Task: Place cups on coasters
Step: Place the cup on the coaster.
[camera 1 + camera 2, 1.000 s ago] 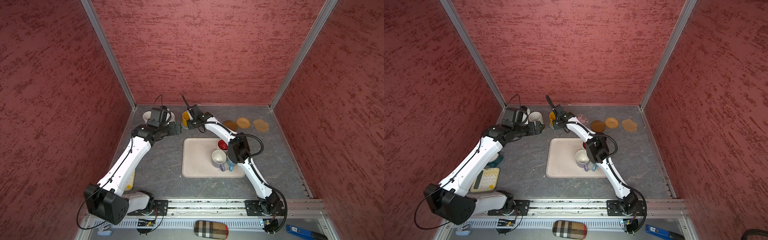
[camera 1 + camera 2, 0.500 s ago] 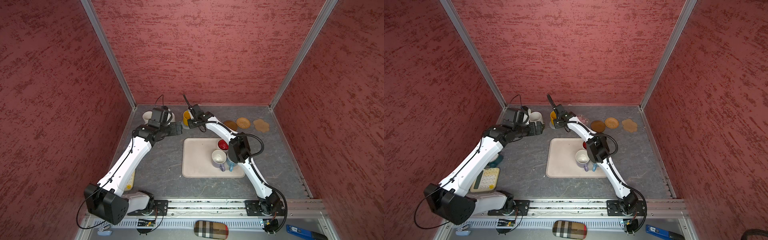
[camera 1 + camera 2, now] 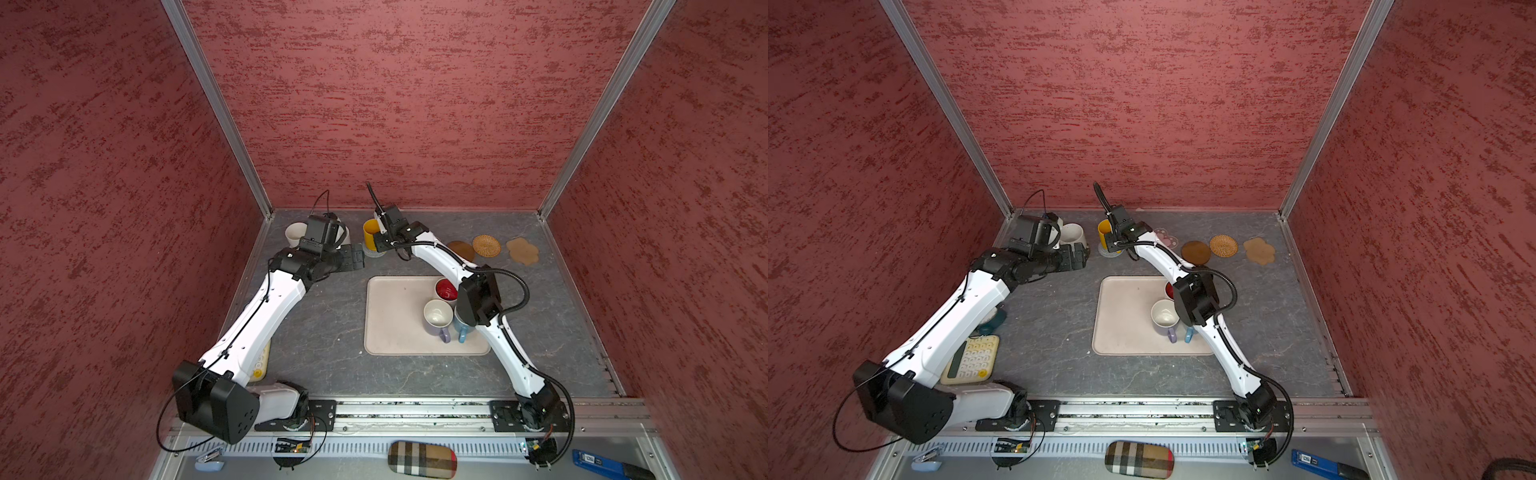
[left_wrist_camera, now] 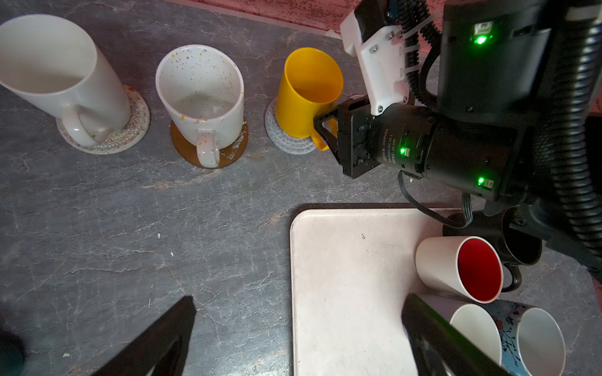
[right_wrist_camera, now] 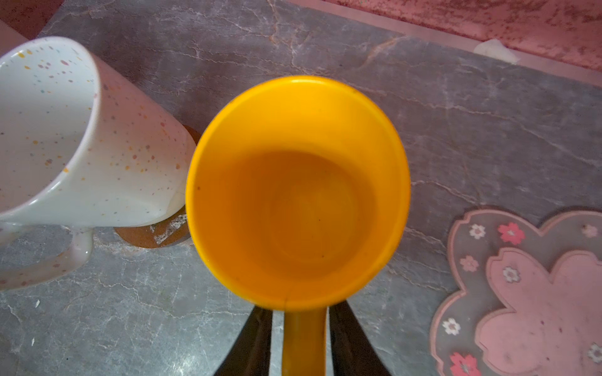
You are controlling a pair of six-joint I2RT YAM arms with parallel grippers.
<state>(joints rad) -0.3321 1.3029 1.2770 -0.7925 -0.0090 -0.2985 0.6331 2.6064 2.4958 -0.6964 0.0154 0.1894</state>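
The yellow cup [image 5: 298, 192] stands upright on a grey woven coaster [image 4: 283, 140] at the back. My right gripper [image 5: 301, 338] straddles its handle, open, with a thin gap at each finger. To its left, a speckled white cup [image 4: 200, 91] sits on a brown disc [image 4: 231, 153] and a plain white cup [image 4: 49, 65] on a beige woven coaster [image 4: 130, 130]. My left gripper [image 4: 299, 302] hangs open and empty over the tray's edge. Red-inside [image 3: 445, 289], lavender [image 3: 437, 316], light blue [image 3: 461, 328] and black [image 4: 521, 244] cups crowd the tray. Bare coasters: pink flower [image 5: 521, 293], brown disc [image 3: 461, 249], rattan [image 3: 486, 245], cork [image 3: 523, 250].
The beige tray [image 3: 395, 316] lies mid-table, with my right arm passing over its far right corner. A calculator [image 3: 971, 359] and a teal object [image 3: 992, 320] lie under my left arm. Red walls close in the back and sides. A plaid case [image 3: 422, 457] lies beyond the front rail.
My right gripper's fingers have parted from the yellow cup's handle. The cup stays on the grey coaster. Both arms have barely moved.
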